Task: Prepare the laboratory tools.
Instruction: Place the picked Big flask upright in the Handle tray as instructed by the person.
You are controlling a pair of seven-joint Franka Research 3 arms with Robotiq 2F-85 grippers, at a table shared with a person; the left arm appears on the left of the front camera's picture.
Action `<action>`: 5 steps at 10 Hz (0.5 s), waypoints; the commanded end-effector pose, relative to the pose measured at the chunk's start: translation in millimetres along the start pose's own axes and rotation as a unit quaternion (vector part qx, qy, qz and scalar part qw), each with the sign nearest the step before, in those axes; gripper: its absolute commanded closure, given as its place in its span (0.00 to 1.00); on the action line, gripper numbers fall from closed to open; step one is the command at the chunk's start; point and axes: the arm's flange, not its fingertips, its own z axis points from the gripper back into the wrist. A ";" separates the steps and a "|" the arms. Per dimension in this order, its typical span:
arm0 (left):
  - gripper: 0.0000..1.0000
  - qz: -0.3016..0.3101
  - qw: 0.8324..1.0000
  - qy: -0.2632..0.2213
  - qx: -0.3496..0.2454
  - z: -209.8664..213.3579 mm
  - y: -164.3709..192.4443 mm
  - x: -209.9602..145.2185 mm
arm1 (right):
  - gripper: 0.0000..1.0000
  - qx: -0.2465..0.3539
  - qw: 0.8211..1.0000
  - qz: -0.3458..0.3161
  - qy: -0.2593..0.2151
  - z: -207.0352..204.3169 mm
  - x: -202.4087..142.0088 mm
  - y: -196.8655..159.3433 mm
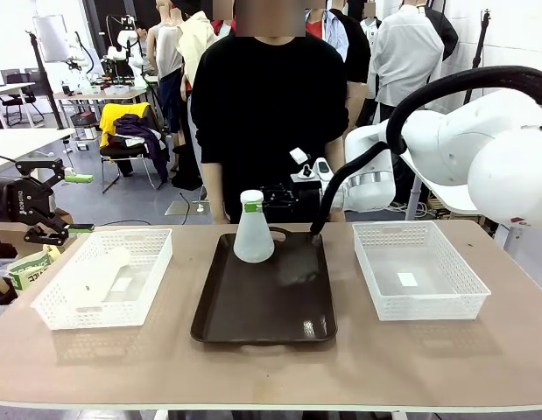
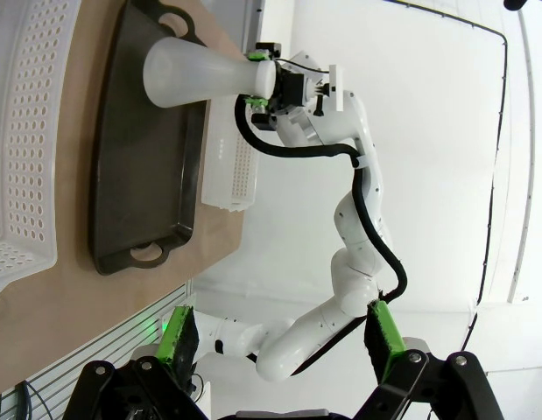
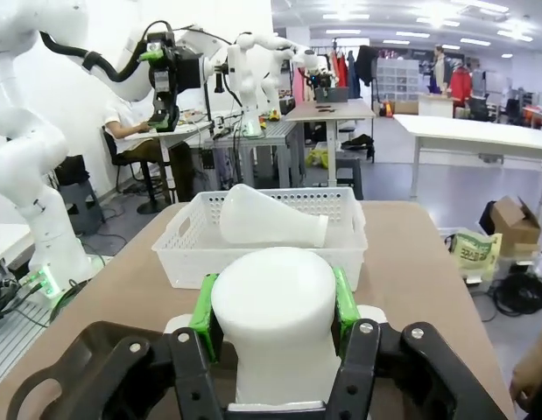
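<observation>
One frosted-white conical flask is held upright just above the far end of the dark brown tray. My right gripper is shut on its neck from the right, green pads either side of the neck. From the left wrist, this flask and my right gripper appear sideways. A second flask lies on its side in the left white basket, seen over the held one as a flask. My left gripper hangs open beyond the table's left edge, its fingers wide apart with nothing between them.
An empty white lattice basket sits right of the tray. A person in black stands at the far side behind the tray. Bare tabletop runs along the near edge. A box and bags lie on the floor at left.
</observation>
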 end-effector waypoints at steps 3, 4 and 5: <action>0.00 0.005 1.000 0.002 -0.005 2.0 -2.4 -1.1 | 1.00 0.005 0.999 -0.032 0.014 -4.3 -7.0 -8.8; 0.00 0.005 1.000 0.002 -0.005 2.0 -2.4 -1.1 | 0.98 0.001 0.999 -0.037 0.021 -2.7 -7.6 -6.6; 0.00 0.005 1.000 0.002 -0.005 2.0 -2.4 -1.1 | 0.84 0.000 0.999 -0.038 0.023 -1.5 -7.7 -4.6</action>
